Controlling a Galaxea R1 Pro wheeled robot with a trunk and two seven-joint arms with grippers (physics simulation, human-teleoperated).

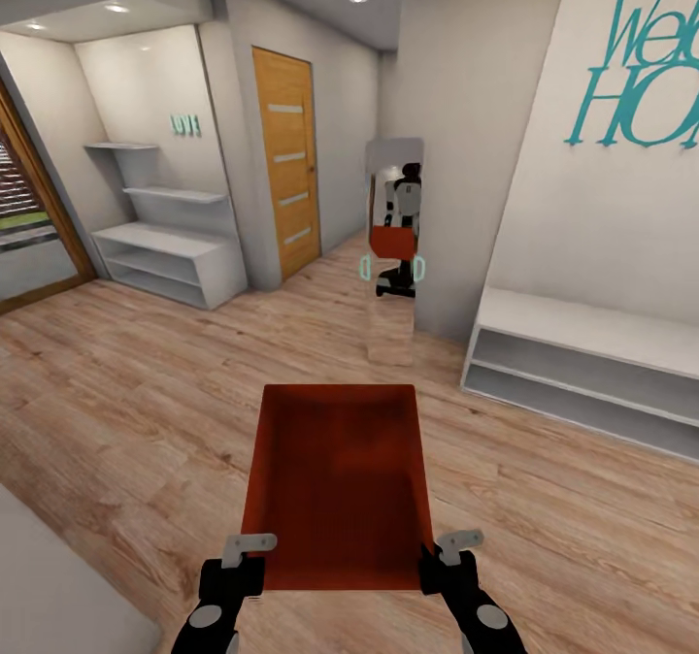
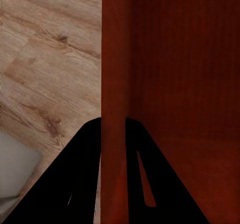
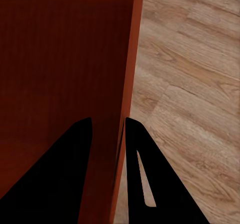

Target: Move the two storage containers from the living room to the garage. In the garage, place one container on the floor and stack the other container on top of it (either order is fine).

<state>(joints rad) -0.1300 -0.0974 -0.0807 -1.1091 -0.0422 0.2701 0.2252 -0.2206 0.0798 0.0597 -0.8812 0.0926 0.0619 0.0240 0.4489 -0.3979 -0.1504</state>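
Currently carrying: one storage container point(image 1: 338, 484) is being held out in front of the trunk, open top up, between both grippers. Left gripper point(image 1: 236, 565) is clamping the container's left wall near the corner closest to the robot; the left wrist view is showing that wall point(image 2: 114, 109) pinched between the two dark fingers point(image 2: 75, 179). Right gripper point(image 1: 449, 562) is doing the same on the right wall point(image 3: 127, 84), one finger inside, one outside.

Light wood-plank floor point(image 1: 146, 382) is lying beneath and ahead of the grippers, so this is not the garage yet. Beyond the container, a wall mirror point(image 1: 393, 246) is reflecting the robot with its red load; a wooden door point(image 1: 286, 174) is standing ahead to the left.

Judgement: transport step, first bin in transit. Next move is calling for driving on while keeping both grips level and evenly spaced, so the thin walls are not slipping or twisting.
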